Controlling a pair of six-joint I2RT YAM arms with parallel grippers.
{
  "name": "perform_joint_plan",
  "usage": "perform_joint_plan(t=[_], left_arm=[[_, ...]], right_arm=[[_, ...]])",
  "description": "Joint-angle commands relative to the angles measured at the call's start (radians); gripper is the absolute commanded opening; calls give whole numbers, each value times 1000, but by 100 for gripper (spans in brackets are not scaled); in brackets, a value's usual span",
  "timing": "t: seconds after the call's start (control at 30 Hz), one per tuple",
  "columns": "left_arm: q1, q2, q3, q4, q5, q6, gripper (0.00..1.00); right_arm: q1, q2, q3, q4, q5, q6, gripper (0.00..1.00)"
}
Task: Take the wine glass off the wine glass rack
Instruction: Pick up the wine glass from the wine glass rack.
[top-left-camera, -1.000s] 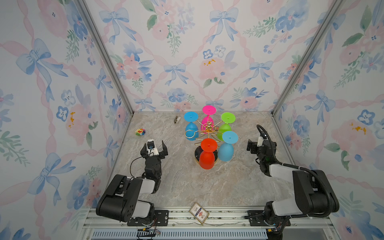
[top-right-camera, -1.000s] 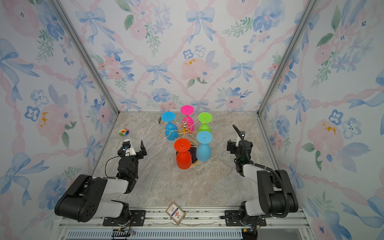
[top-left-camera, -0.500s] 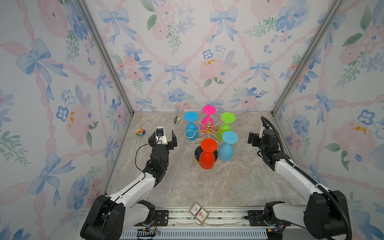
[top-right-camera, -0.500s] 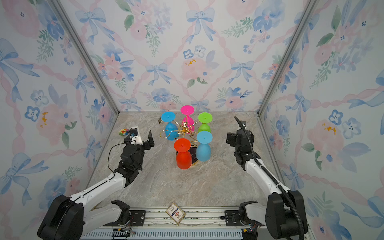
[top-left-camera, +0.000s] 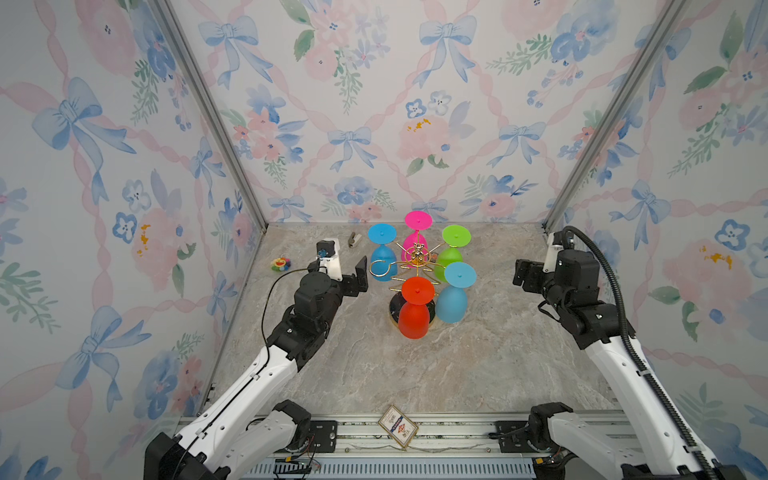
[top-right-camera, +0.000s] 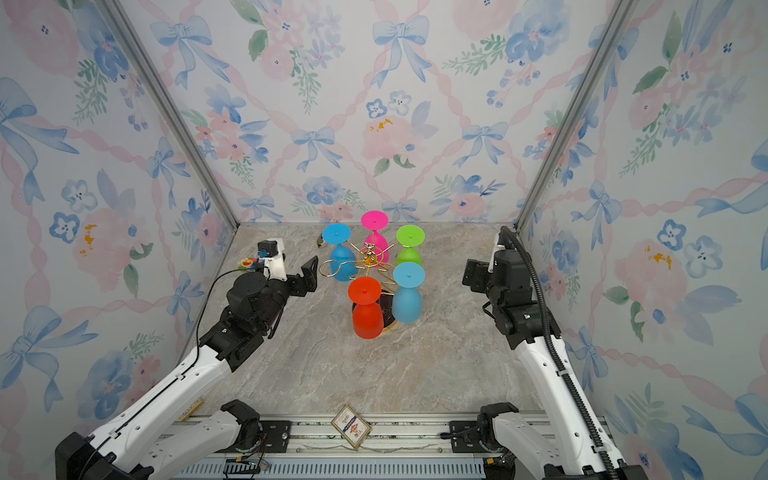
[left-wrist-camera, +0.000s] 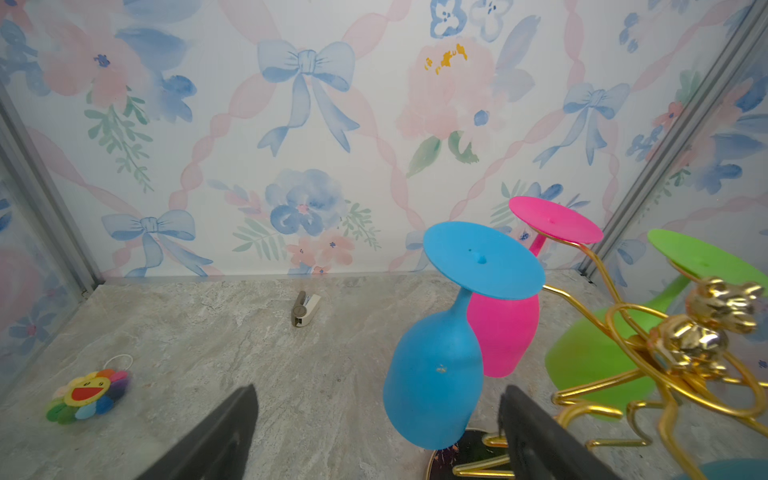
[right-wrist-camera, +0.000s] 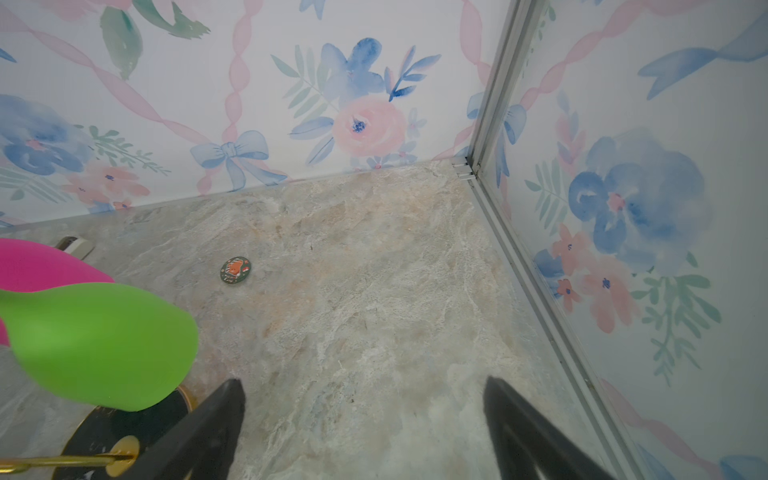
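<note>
**While five glasses hang, both claws stand wide**

Around the middle of the veined, stone-look table (top-left-camera: 374, 374), the wine glass rack (top-left-camera: 417, 266) stands. It is thin gold wire bent into looped arms around a shiny little gold bear figure (top-left-camera: 419, 252), on a round black base (top-left-camera: 393, 310) with a gold rim. Five matte, opaque glasses hang from it bowl-down, their flat disc feet resting on the loops. A red glass (top-left-camera: 414, 320) and a pale blue glass (top-left-camera: 452, 305) are at the front. A blue glass (top-left-camera: 383, 264), a pink glass (top-left-camera: 418, 219) and a green glass (top-left-camera: 447, 260) are behind.

The left gripper (left-wrist-camera: 376, 392) hovers just beside the blue glass, its black wedge-shaped fingers (left-wrist-camera: 232, 432) spread wide with nothing between them. The right gripper (right-wrist-camera: 363, 384) hangs apart from the rack on the green glass's side, equally wide and empty. A rainbow-petalled smiling flower toy (top-left-camera: 281, 263) and a small beige clip (top-left-camera: 353, 240) lie near the back left corner.
</note>
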Motion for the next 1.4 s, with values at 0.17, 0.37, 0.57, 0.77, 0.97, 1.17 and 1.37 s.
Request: perform_joint_plan(t=[0.17,0.37,0.57,0.77,0.97,1.17,1.37], left_arm=[[-16,-32,83,-89,189,-84,84],[-19,-12,132,-89,260,-125,78],[-20,-17,140,-115,339,-166,75],[-19,-53,131,-194,321,-199,74],[-19,-66,133,-233,368,-216,74],[-19,-72,128,-245,436,-226,73],[-20,-95,115,-246,440,-216,75]], right_arm=[[21,-57,137,-197,-354,49,88],[73,-38,160,-211,-517,63,85],[139,19,173,-202,-602,88,77],[150,36,181,-164,-660,126,73],[149,50,197,-162,-690,138,68],[149,72,193,-144,-726,165,54],[148,96,183,-108,-747,225,49]])
